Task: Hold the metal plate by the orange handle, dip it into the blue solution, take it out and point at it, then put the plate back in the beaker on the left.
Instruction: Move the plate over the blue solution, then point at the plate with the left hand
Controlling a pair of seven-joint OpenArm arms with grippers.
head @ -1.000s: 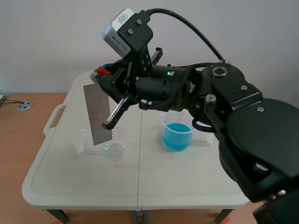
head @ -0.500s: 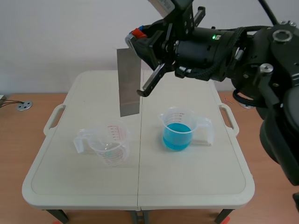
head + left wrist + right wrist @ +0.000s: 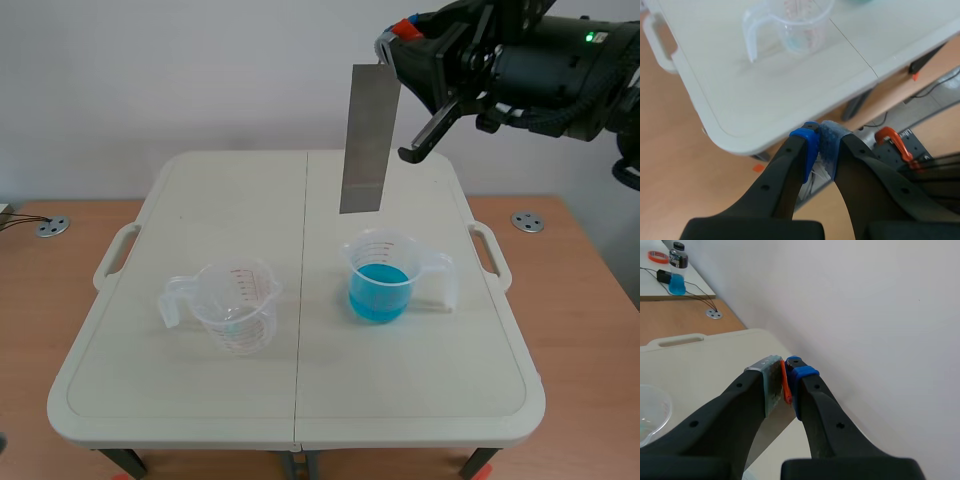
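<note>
1. My left gripper [image 3: 821, 142] is idling off the table's [image 3: 715, 95] near edge, its pads pressing together on nothing.
2. The left beaker [image 3: 235, 310] is sitting apparently empty; a faint residue may be there.
3. The right beaker [image 3: 382, 275] is holding blue solution [image 3: 379, 295].
4. My right gripper [image 3: 784, 379] is clamping the orange handle [image 3: 786, 390], and the metal plate [image 3: 368, 140] is hanging high over that beaker. I judge the dip is coming: centre the plate, then lower it straight.

My worktop [image 3: 180, 400] is a beige folding table. Plain white wall [image 3: 150, 80] behind, brown wooden floor [image 3: 40, 300] around.
</note>
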